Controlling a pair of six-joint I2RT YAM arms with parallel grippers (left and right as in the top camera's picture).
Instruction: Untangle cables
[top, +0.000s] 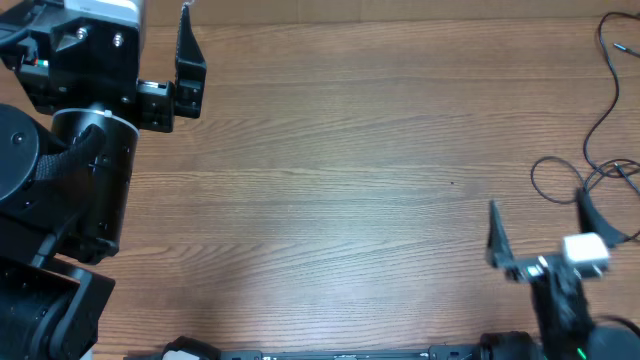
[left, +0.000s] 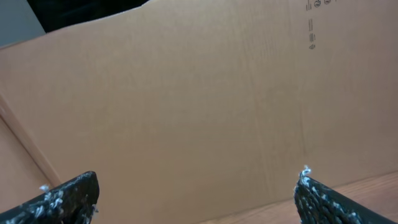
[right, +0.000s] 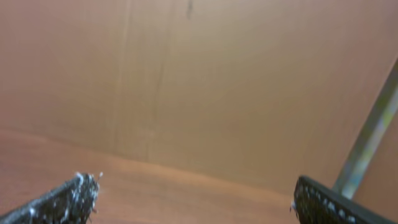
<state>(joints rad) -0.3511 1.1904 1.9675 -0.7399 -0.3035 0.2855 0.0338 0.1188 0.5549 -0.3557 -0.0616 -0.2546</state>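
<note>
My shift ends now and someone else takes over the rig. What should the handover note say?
Left tool: open, empty, at the upper left of the overhead view, facing a cardboard wall.
Right tool: open, empty, at the lower right of the overhead view, well above the table.
Cables: thin black strands looping at the right edge of the table, partly out of frame.
Done: cannot tell how far they are untangled.
Left: grasp the strands and separate them.
</note>
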